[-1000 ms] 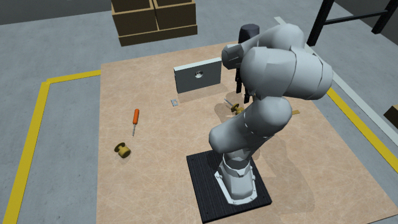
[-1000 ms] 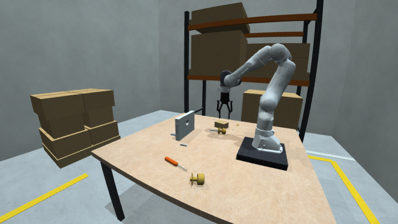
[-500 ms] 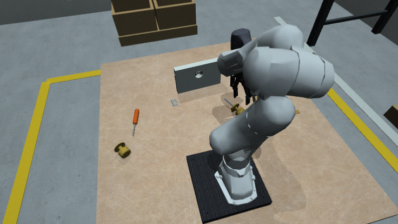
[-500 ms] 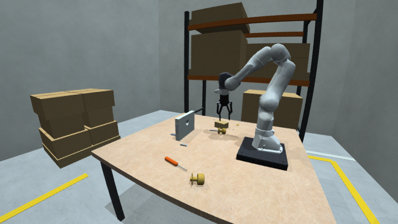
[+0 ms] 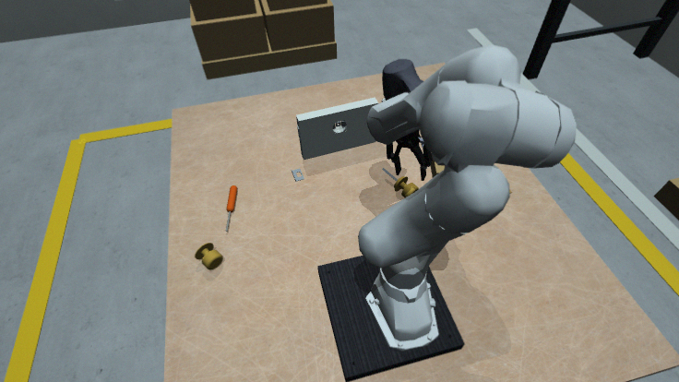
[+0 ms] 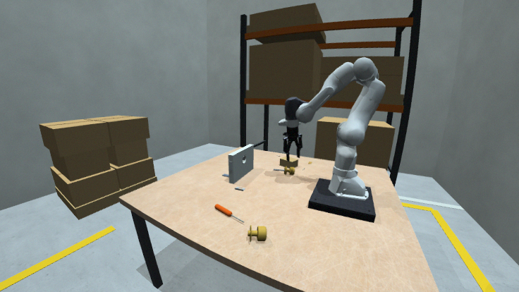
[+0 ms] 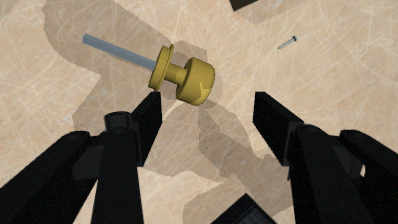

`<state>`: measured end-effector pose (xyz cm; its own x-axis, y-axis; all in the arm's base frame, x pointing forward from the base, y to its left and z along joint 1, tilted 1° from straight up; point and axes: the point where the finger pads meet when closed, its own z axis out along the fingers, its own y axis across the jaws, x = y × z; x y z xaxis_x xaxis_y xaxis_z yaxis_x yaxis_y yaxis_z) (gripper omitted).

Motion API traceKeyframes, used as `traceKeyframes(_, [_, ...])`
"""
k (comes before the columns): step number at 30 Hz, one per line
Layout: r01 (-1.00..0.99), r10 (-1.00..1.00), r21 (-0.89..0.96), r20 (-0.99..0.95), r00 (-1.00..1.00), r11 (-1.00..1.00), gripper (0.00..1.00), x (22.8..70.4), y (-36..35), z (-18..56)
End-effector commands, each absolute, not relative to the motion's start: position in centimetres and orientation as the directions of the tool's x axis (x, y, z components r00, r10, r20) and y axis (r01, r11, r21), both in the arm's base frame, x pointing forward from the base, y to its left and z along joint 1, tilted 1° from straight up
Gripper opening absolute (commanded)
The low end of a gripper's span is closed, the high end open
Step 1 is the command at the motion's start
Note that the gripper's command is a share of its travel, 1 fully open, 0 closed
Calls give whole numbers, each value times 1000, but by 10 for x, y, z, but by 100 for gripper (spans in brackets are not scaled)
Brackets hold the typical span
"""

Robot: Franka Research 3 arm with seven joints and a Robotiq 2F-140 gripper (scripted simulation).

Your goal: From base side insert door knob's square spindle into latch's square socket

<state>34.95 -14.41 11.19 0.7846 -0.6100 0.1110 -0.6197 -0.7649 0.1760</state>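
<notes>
The brass door knob [image 7: 192, 80] looks rigid, smooth and prone to rolling on the surface [image 7: 325, 70], so the half-spread, empty tool [image 7: 207, 117] should pinch its round head, leaving the spindle [image 7: 117, 50] free.

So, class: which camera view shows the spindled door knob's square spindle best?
The wrist view: the knob and its grey spindle lie large and unblocked beyond the open gripper. Top shows them small beside the arm; exterior shows only a tiny knob.

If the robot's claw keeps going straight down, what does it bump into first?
Probably the table. The gripper points down with its jaws partly open and empty. The brass door knob with the spindle lies just past the fingertips, so it might touch that first; depth is unclear.
</notes>
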Motion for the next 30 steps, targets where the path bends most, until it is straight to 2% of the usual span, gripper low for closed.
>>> traceKeyframes(1, [-511, -501, 179, 100, 860, -841, 57, 352, -145, 110])
traceKeyframes(4, [-477, -466, 187, 100, 879, -859, 57, 352, -145, 110])
traceKeyframes(10, [-204, -188, 245, 87, 978, -948, 57, 351, -143, 105])
traceKeyframes(18, [-165, -149, 252, 84, 985, -953, 57, 349, -141, 99])
traceKeyframes(24, [122, 144, 303, 52, 988, -945, 57, 348, -138, 94])
traceKeyframes(30, [162, 185, 309, 47, 982, -937, 57, 347, -136, 88])
